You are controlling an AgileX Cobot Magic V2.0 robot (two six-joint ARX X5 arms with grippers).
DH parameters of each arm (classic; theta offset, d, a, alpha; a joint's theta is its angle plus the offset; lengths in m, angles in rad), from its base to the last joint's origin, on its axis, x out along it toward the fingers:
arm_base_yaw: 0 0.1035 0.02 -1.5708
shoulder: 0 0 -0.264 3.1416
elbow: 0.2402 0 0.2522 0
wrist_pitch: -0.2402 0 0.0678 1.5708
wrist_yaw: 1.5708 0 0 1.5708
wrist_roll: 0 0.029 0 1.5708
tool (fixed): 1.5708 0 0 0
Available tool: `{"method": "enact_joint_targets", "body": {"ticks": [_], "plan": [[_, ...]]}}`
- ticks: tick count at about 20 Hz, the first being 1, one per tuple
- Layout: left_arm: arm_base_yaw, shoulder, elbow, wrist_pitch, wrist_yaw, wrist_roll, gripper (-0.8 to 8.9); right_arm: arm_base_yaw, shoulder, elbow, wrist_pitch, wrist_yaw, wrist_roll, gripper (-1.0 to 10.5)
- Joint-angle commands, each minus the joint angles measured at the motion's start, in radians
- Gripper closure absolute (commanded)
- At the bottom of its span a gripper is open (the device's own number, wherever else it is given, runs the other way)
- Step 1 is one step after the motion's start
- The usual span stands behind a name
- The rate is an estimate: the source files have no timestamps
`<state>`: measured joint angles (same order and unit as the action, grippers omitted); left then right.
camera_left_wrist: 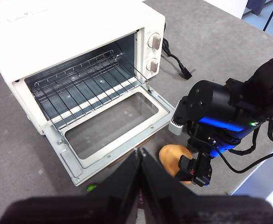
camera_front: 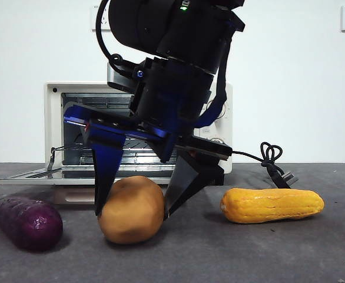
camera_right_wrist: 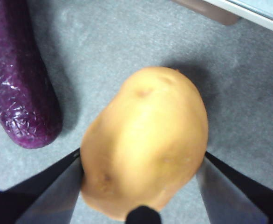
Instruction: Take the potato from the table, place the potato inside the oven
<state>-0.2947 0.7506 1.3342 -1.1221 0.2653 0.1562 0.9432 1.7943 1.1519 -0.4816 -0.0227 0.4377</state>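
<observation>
Potato [camera_front: 131, 209] outside open, bare oven [camera_front: 55, 112]

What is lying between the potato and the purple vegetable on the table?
Nothing: only bare table separates the potato from the purple vegetable, as the right wrist view shows; the front view agrees.

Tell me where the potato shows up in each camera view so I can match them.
Front view: the potato sits low and centre on the table, between the right tool's jaws.
Left wrist view: low, right of centre, partly hidden by the right arm.
Right wrist view: fills the centre, a jaw at each side.
Shared landmark: the oven with its door open, behind the potato.
</observation>
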Motion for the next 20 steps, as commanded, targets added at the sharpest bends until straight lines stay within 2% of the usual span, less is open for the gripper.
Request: {"method": "enact_joint_targets", "body": {"ticks": [1,6,9,10,16,20], "plan": [[0.001,-0.003,-0.004,0.001,0.001,-0.004,8.21,0.003,-0.004,0.001,-0.005,0.003,-0.003,9.6],[0.002,-0.003,-0.004,-0.001,0.000,-0.001,8.21,0.014,-0.151,0.001,-0.010,0.008,-0.073,9.6],[0.002,-0.003,-0.004,-0.001,0.000,0.002,8.21,-0.008,-0.227,0.002,0.077,0.108,-0.147,9.6],[0.001,-0.003,-0.004,-0.002,0.000,0.002,8.21,-0.034,-0.231,0.006,0.117,0.110,-0.169,9.6],[0.001,-0.003,-0.004,-0.024,0.001,0.002,8.21,-0.219,-0.155,0.021,0.326,0.090,-0.166,9.6],[0.001,-0.003,-0.004,-0.024,0.001,0.001,8.21,-0.290,-0.052,0.102,0.356,0.051,-0.151,9.6]]}}
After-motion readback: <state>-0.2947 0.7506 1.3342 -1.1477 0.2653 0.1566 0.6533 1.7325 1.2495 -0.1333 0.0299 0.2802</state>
